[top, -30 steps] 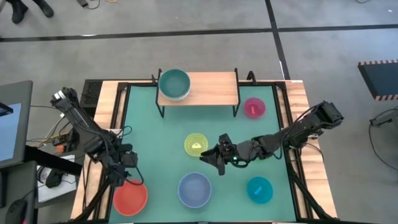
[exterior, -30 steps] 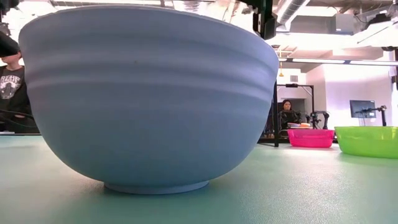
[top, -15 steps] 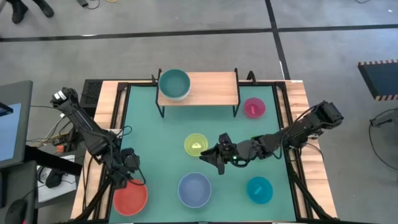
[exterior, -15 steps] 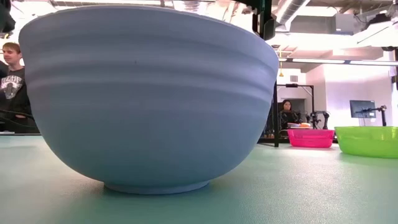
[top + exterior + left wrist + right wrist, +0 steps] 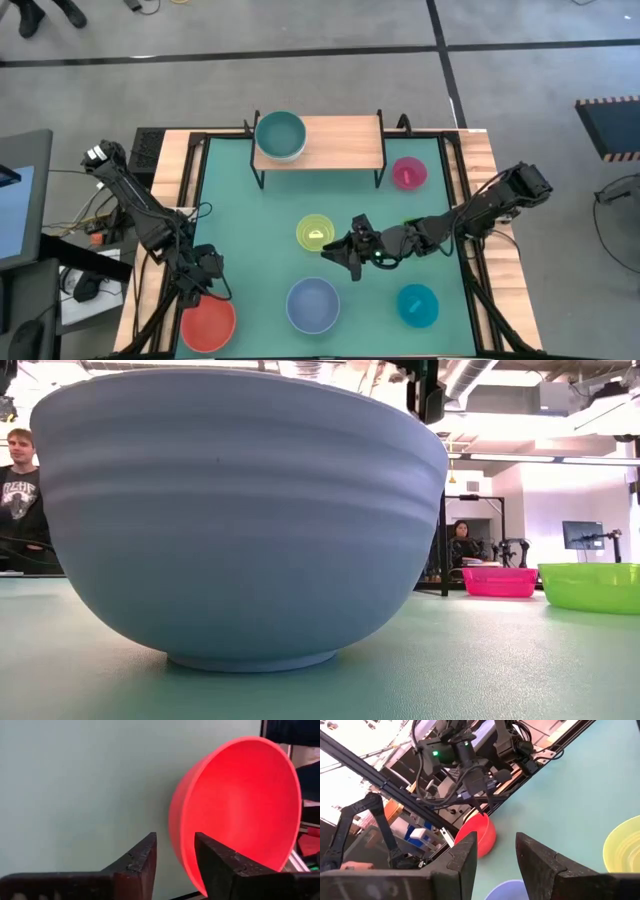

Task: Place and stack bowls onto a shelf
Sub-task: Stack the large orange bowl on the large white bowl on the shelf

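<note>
At the green work table (image 5: 250, 260), we count one dark teal bowl (image 5: 279, 135) already up on the shelf (image 5: 340, 143), sitting at its left end; whether another bowl nests beneath it we cannot tell. The rest remain on the table: a yellow bowl (image 5: 315, 232) near the middle, a pink bowl (image 5: 408, 173) just right of the shelf, a periwinkle blue bowl (image 5: 313, 304) at the near edge, a cyan bowl (image 5: 417, 304) to its right and a red bowl (image 5: 209, 321) at the near left corner. A green bowl (image 5: 590, 586) shows in the low view, though from above it is largely hidden behind the right arm. By our reckoning the job is barely begun, with six bowls or more yet to be carried and stacked.

The left gripper (image 5: 175, 865) has its fingers straddling the rim of the red bowl, one finger inside and one outside; the jaws stand apart, with a gap showing on either side of the rim, so we judge the bowl not yet clamped. The right gripper (image 5: 495, 857) hangs over the middle of the table, just beside the yellow bowl, fingers apart and empty.

A person (image 5: 18, 490) beyond the table wears a dark shirt with printed lettering too small for us to read; we find no other legible writing or brand.
</note>
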Robot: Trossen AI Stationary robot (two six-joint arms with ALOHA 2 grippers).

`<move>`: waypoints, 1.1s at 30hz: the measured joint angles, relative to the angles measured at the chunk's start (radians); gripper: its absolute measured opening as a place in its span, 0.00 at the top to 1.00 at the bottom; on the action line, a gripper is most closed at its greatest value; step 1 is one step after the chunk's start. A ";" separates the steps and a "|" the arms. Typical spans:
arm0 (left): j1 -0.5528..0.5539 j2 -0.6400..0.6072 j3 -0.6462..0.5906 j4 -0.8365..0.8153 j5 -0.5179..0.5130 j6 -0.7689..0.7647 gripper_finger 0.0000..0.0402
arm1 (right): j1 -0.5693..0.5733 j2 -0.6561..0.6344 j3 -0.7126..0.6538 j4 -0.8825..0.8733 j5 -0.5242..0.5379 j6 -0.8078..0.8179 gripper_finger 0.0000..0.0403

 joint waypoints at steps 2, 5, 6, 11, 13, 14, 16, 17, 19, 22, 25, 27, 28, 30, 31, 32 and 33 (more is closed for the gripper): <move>0.000 0.000 0.005 0.001 -0.004 0.021 0.66 | 0.000 0.000 0.000 0.000 0.000 0.001 0.60; 0.000 0.000 0.005 0.009 -0.017 0.026 0.58 | 0.000 0.000 0.000 0.001 -0.001 0.012 0.60; 0.000 0.000 0.005 0.010 -0.017 0.026 0.55 | 0.001 0.000 0.000 0.001 -0.002 0.036 0.60; 0.000 0.003 -0.002 -0.001 -0.047 0.027 0.49 | 0.000 0.000 0.000 -0.002 -0.009 0.100 0.59; 0.000 0.013 -0.003 0.006 -0.046 0.026 0.50 | -0.001 0.000 0.000 -0.025 -0.019 0.086 0.59; 0.000 0.018 -0.003 0.013 -0.044 0.026 0.51 | -0.001 0.000 0.000 -0.038 -0.019 0.084 0.58; 0.000 0.035 -0.003 0.020 -0.043 0.022 0.56 | -0.001 0.000 0.000 -0.051 -0.019 0.082 0.58; 0.000 0.045 -0.003 0.023 -0.039 0.021 0.58 | -0.001 0.000 0.000 -0.053 -0.019 0.082 0.58; 0.000 0.070 -0.003 0.042 -0.027 0.022 0.63 | 0.000 0.000 0.000 -0.054 -0.019 0.082 0.59; 0.000 0.119 -0.003 0.073 -0.026 0.027 0.69 | 0.000 0.000 0.000 -0.055 -0.019 0.082 0.60; 0.000 0.158 -0.003 0.089 -0.013 0.033 0.72 | 0.001 0.000 0.000 -0.052 -0.019 0.086 0.60; 0.000 0.182 -0.003 0.076 0.010 0.027 0.74 | 0.002 0.000 0.000 -0.051 -0.019 0.087 0.60; 0.000 0.191 -0.003 0.074 0.018 0.022 0.76 | 0.004 0.000 0.000 -0.051 -0.019 0.087 0.60; 0.000 0.207 -0.003 0.068 0.031 0.003 0.81 | 0.009 0.000 0.000 -0.051 -0.002 0.086 0.60; 0.000 0.212 -0.003 0.063 0.034 -0.005 0.84 | 0.012 0.000 0.000 -0.051 0.005 0.086 0.60; 0.000 0.214 -0.003 0.060 0.035 -0.013 0.88 | 0.014 0.000 0.000 -0.050 0.014 0.086 0.60; 0.000 0.213 -0.003 0.062 0.034 -0.015 0.92 | 0.014 0.000 0.000 -0.051 0.026 0.086 0.60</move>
